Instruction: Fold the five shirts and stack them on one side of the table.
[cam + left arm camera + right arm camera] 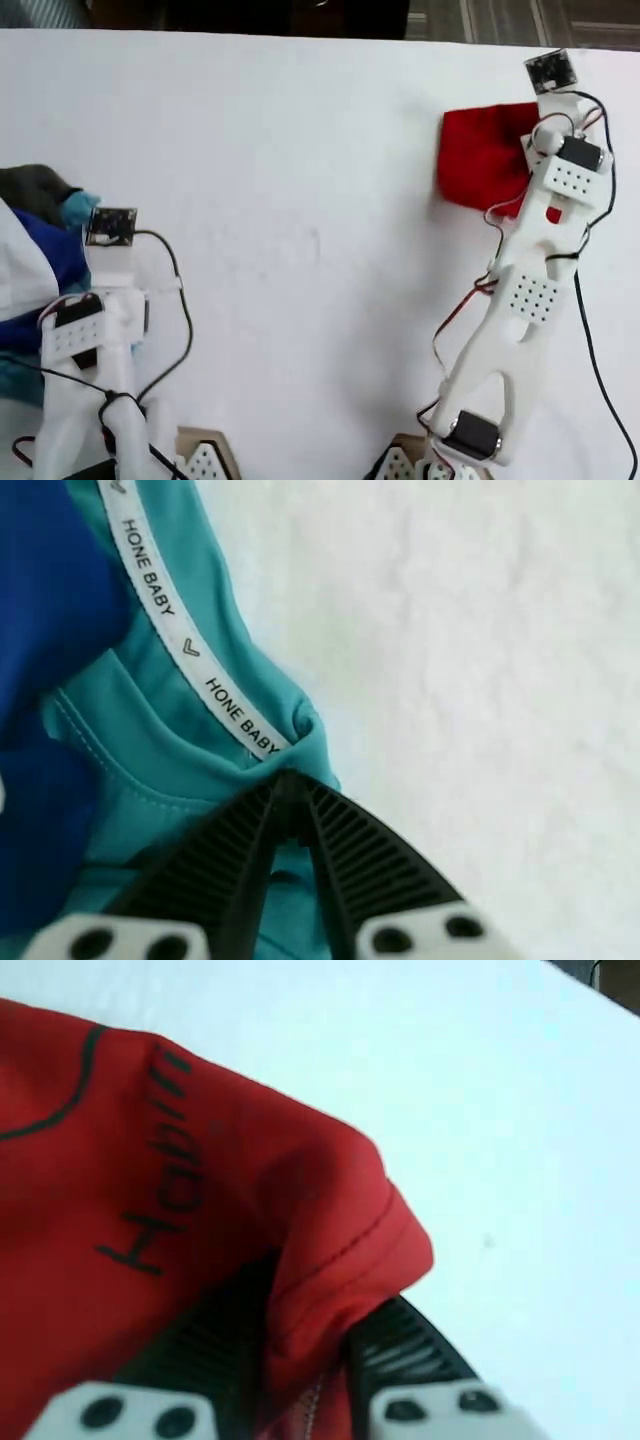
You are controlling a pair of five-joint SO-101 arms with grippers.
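White table [300,200]; red shirt [480,155] at far right, its fold clamped by the right gripper [315,1310]; teal shirt [180,760] in the left-edge heap, collar pinched by the left gripper [286,790]; such shallow bites may slip under pull.

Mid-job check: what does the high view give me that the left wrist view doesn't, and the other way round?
High view's own: the red shirt under the right arm, plus a dark garment and a white garment at the edge of the table. Left wrist view's own: the left gripper closed on the teal shirt at its taped collar. Shared: teal shirt, blue shirt, white table.
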